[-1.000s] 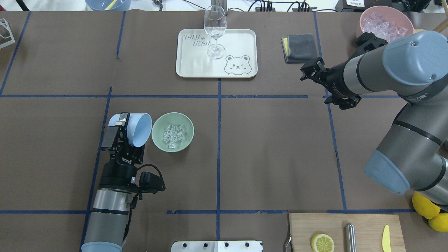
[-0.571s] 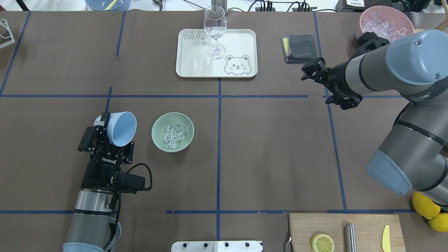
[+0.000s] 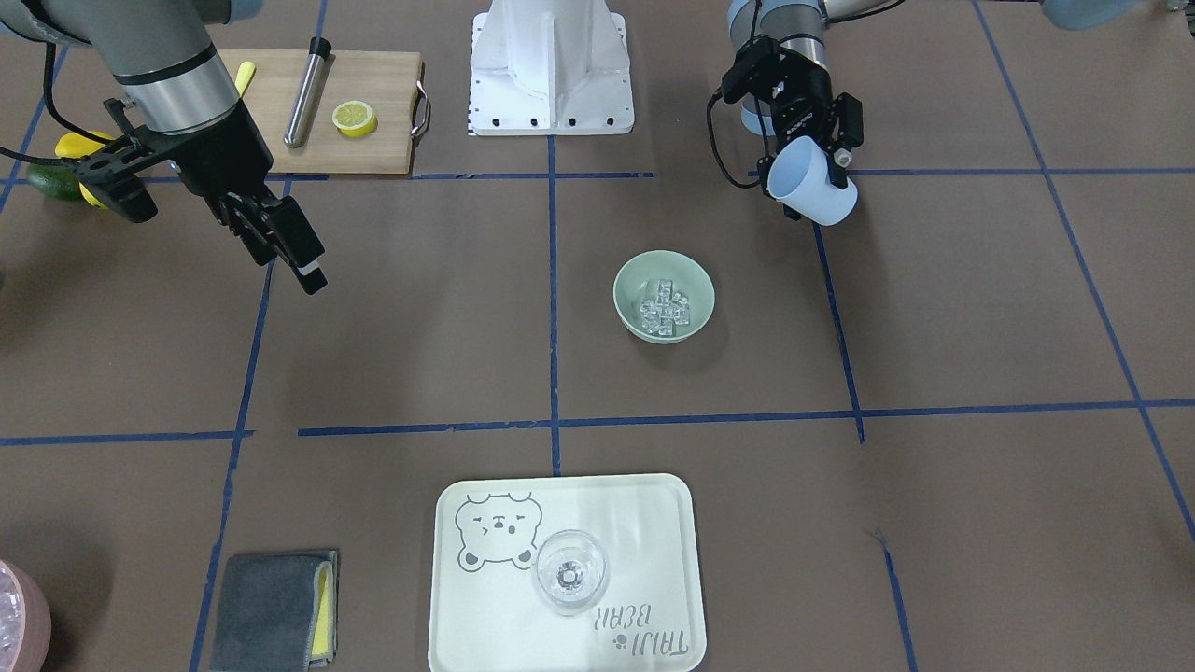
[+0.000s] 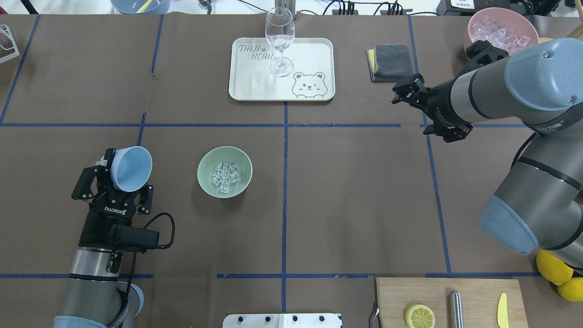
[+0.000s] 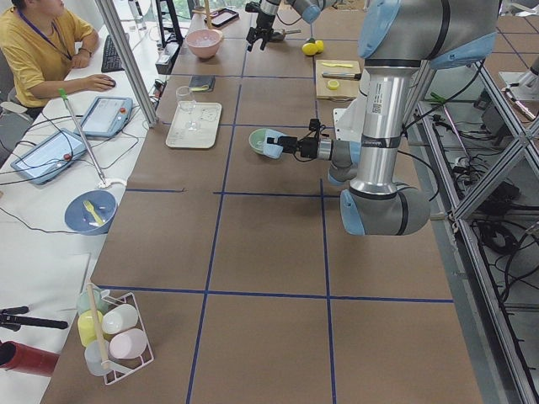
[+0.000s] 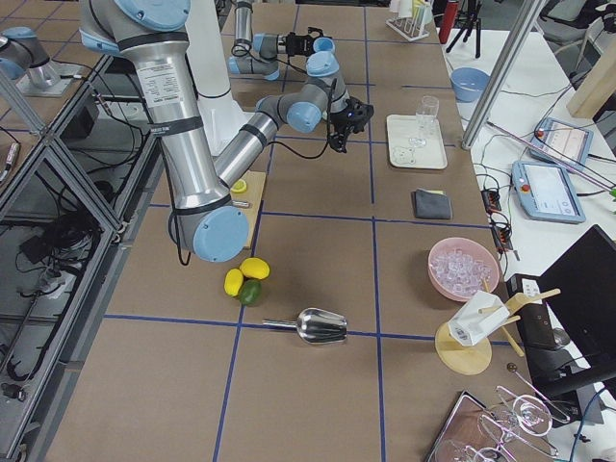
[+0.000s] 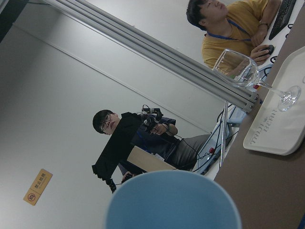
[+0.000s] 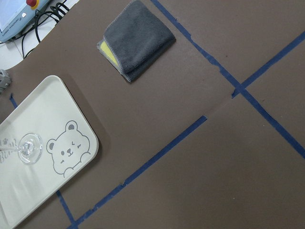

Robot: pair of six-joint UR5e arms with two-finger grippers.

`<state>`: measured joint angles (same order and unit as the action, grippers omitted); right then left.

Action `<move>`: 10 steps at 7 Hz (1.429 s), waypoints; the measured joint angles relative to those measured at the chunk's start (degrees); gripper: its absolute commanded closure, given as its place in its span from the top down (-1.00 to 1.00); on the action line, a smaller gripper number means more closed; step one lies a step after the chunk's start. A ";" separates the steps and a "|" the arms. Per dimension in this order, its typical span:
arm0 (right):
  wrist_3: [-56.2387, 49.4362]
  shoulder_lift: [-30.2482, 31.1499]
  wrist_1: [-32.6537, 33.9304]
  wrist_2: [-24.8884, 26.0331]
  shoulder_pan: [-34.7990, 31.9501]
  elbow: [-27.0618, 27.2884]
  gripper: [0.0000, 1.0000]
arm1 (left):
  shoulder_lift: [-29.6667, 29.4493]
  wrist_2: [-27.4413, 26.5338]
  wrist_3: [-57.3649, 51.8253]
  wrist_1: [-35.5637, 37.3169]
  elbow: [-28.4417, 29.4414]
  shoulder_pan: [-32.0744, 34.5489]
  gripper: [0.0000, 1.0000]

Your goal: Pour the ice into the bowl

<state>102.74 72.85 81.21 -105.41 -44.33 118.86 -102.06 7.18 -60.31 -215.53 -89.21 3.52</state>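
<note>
Currently the left gripper (image 4: 116, 175) is clamped on the light blue cup (image 4: 131, 167). The cup is tilted, mouth facing the bowl (image 4: 205, 182). The bowl sits on the table (image 4: 346, 191) off to that gripper's right, near the cup but clear of it. The ice (image 4: 224, 175) is piled inside the bowl. The right gripper (image 3: 306, 266) hangs far off to the right, jaws apparently spread, gripping nothing.

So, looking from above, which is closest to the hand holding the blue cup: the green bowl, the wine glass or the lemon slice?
From the left gripper, overhead view:
1. Bowl, just to its right.
2. Wine glass, far side, on the tray.
3. Lemon slice, near right, on the cutting board.
</note>
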 measured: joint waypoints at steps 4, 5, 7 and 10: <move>0.02 -0.25 0.00 0.25 0.09 0.21 1.00 | 10.45 0.20 -0.41 -10.70 -1.61 0.34 -1.00; 0.05 -0.27 0.00 0.23 0.14 0.25 1.00 | 11.71 0.26 -1.86 -11.15 -2.49 0.54 -1.00; 0.08 -0.11 0.00 0.13 0.19 0.67 1.00 | 12.94 1.73 -6.83 -11.13 -3.26 2.05 -1.00; 0.17 0.01 0.01 -0.03 0.21 1.63 1.00 | 13.67 8.02 -9.77 -4.46 -3.62 9.50 -1.00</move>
<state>102.91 72.85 81.23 -105.43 -44.12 120.50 -88.39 15.19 -70.08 -219.99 -92.83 13.02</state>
